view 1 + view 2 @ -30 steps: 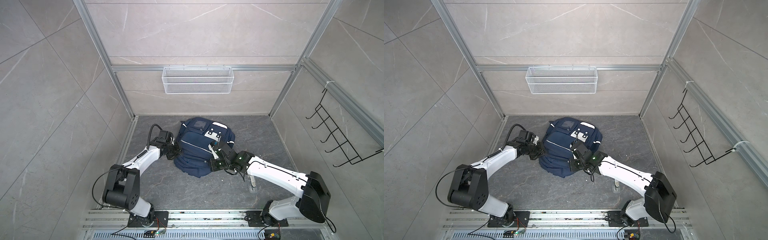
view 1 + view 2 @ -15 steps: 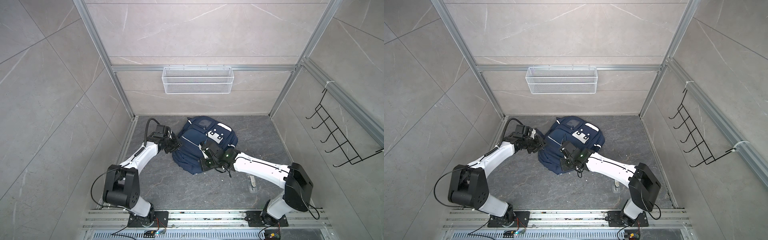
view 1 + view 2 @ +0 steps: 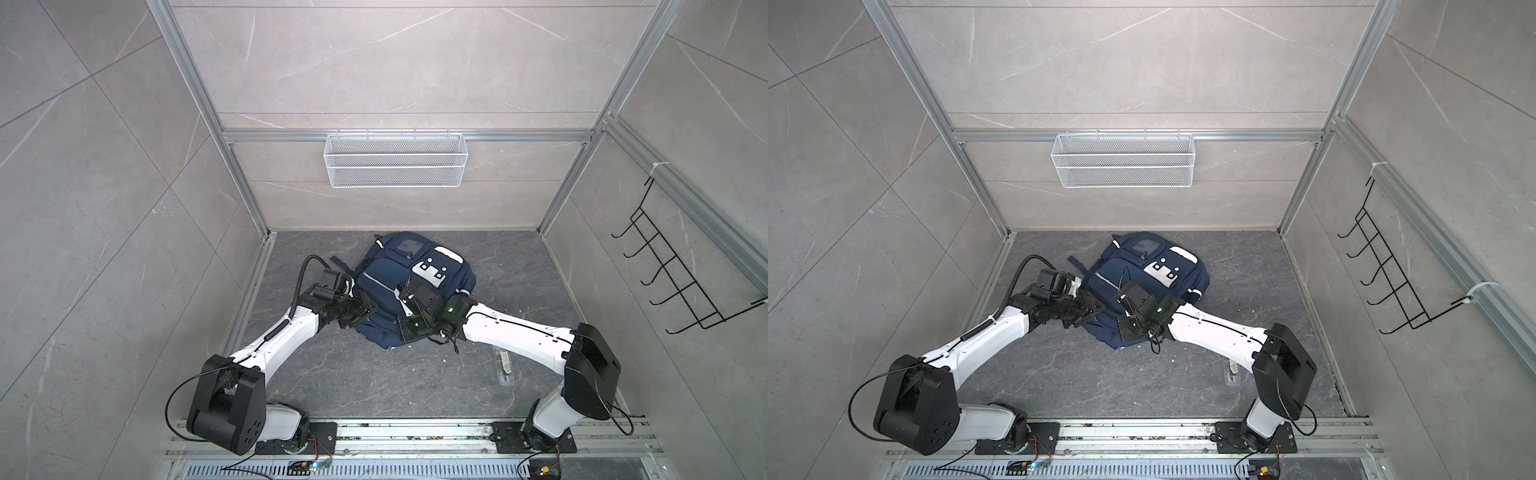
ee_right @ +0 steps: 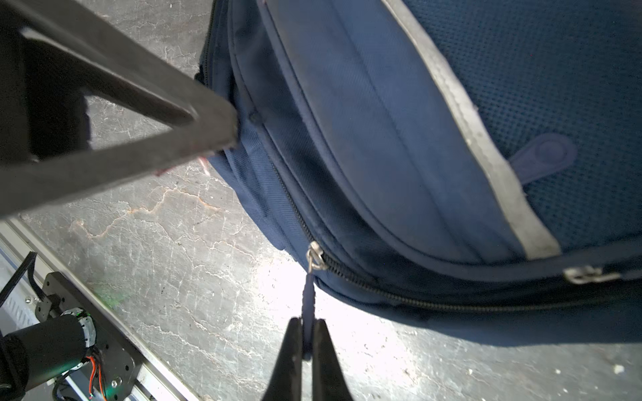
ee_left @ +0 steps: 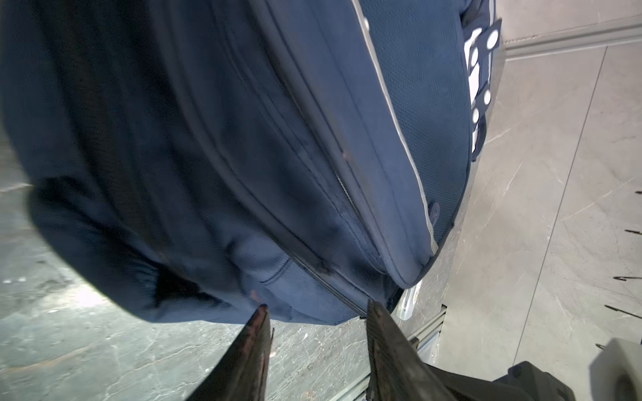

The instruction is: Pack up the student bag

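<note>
The student bag [image 3: 384,279] [image 3: 1106,286], navy with white patches and a silver stripe, lies on the dark floor toward the back. My left gripper [image 3: 368,309] [image 3: 1096,309] is at the bag's left near edge. In the left wrist view it [image 5: 316,307] stands open, fingertips just short of the bag [image 5: 243,156], nothing between them. My right gripper [image 3: 402,330] [image 3: 1123,328] is at the bag's near edge. In the right wrist view it [image 4: 307,321] is shut on the navy zipper pull [image 4: 308,295], which hangs from a metal slider [image 4: 314,255].
A white wire basket [image 3: 395,166] hangs on the back wall and a black hook rack [image 3: 673,282] on the right wall. A small clear object [image 3: 505,365] lies on the floor under the right arm. Aluminium rails [image 3: 415,432] run along the front.
My left gripper has opened and let go of the bag, then shifted a little nearer. The right arm swung left, still shut on the zipper pull, and the bag turned a little.
</note>
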Robot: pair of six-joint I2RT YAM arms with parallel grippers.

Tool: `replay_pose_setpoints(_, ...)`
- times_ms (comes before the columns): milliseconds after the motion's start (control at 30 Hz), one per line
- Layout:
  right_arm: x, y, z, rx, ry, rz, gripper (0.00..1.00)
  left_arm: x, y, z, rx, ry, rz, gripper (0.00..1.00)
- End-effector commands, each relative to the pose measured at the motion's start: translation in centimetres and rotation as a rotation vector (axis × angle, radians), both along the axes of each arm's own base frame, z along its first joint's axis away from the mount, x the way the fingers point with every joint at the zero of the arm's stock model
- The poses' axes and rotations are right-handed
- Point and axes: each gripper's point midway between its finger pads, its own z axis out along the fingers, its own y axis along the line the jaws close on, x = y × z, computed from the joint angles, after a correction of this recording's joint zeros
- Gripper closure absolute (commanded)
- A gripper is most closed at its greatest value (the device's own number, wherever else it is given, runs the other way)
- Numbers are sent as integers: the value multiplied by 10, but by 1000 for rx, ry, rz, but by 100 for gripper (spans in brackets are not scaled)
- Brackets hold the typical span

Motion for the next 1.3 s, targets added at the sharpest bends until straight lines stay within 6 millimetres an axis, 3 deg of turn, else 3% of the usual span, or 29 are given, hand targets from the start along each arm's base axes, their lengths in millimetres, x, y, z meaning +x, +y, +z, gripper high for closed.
replay_pose_setpoints(0, -9, 17, 17, 45, -6, 63, 100, 11, -16, 10, -38, -40, -5, 52)
replay_pose_setpoints(367, -12, 16, 20, 37, -12, 69, 100, 18, -30, -1, -20, -17, -29, 55)
replay_pose_setpoints(500, -14, 10, 19, 18, -17, 66, 100, 20, -29, -2, -4, -22, -34, 69)
replay_pose_setpoints(567, -16, 6, 16, 9, -14, 66, 100, 21, -27, -1, 3, -26, -31, 80)
replay_pose_setpoints(633, -17, -2, 11, -8, -18, 56, 100, 24, -24, 1, 11, -33, -26, 99)
replay_pose_setpoints(667, -18, -6, 9, -19, -22, 50, 100, 24, -22, 2, 14, -37, -25, 100)
replay_pose_setpoints(933, -1, -78, -18, -57, 32, -91, 100, 23, 6, 8, 40, -53, 12, 100)
replay_pose_setpoints(1267, 57, -161, -35, -61, 74, -349, 100, 14, 26, 6, 47, -50, 46, 100)
